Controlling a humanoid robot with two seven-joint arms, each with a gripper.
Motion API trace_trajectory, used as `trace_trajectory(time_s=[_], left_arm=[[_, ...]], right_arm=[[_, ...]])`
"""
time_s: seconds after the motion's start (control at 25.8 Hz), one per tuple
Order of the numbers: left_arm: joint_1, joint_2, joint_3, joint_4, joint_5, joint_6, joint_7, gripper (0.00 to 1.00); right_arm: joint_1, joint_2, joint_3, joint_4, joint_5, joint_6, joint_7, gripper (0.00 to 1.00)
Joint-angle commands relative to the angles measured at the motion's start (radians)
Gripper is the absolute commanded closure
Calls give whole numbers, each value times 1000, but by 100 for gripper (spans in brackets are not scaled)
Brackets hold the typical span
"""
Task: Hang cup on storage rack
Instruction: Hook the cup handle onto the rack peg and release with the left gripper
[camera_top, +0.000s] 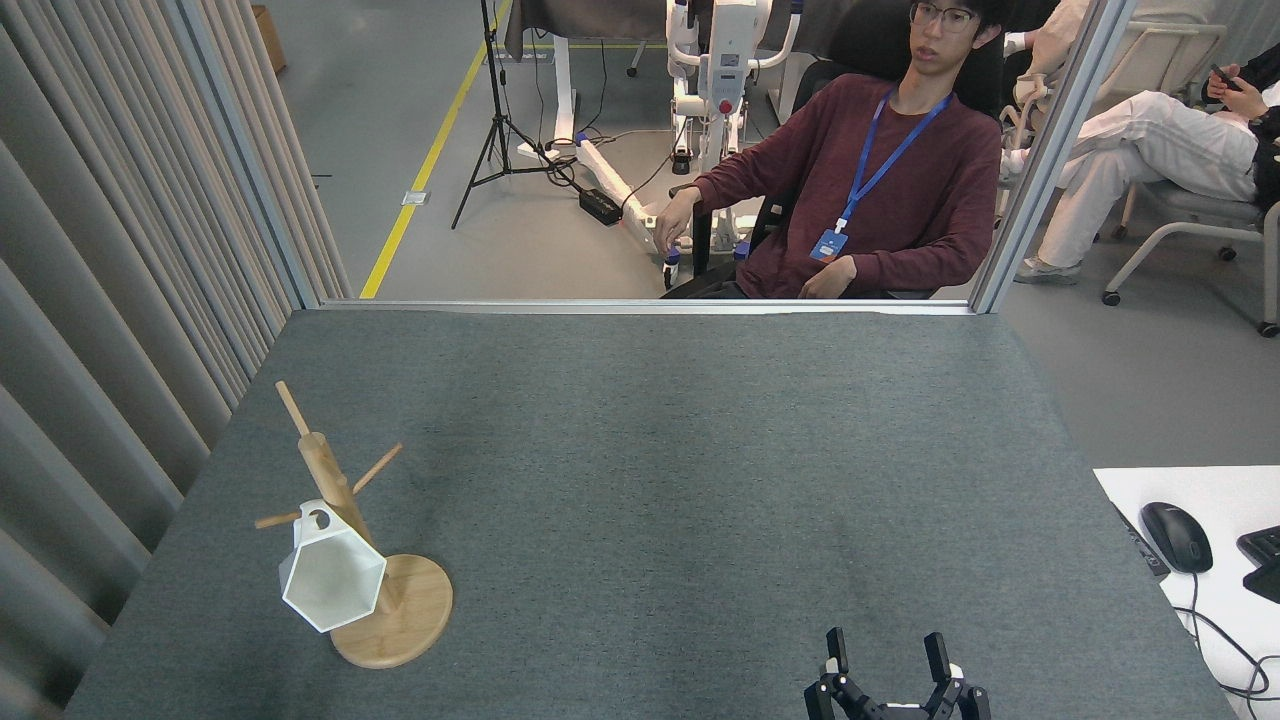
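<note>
The white hexagonal cup hangs by its holed tab on a peg of the wooden storage rack, mouth facing me, over the rack's round base at the table's near left. No gripper touches it. My left gripper is out of view. Only the fingertips of my right gripper show at the bottom edge, spread apart with nothing between them.
A grey felt table stretches ahead, with a ribbed curtain wall along its left side. A person in a maroon sweater sits behind the far edge. A mouse lies on a white desk at right.
</note>
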Motion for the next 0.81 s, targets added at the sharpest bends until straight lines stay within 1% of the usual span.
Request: trace_trajectory(time_s=[0.0, 0.08, 0.15, 0.27, 0.35, 0.43, 0.5, 0.58, 0.77], left_arm=[[28, -2, 31, -31, 141, -38, -29, 1], [30, -2, 32, -34, 203, -58, -73, 1], [28, -2, 31, -38, 258, -61, -96, 1], [30, -2, 26, -60, 298, -61, -118, 1], [28, -2, 25, -67, 301, -65, -121, 1], [28, -2, 22, -69, 301, -69, -124, 1], [28, -2, 22, -78, 301, -72, -124, 1], [28, -2, 15, -83, 298, -74, -121, 1], [28, -2, -6, -86, 298, -75, -113, 1]], right_arm=[[30, -11, 3, -3, 10, -17, 6, 2], [81, -16, -1, -21, 11, -17, 3, 2], [150, -16, -4, -65, 11, -15, 3, 2], [248, -16, -17, -127, 13, -14, -8, 2], [291, -16, -20, -151, 43, -12, -40, 2], [331, -14, -37, -170, 99, -12, -54, 2], [370, -10, -44, -190, 122, -12, -55, 2], [389, -7, -45, -207, 122, -6, -55, 2], [383, -14, -47, -210, 122, -5, -57, 2]])
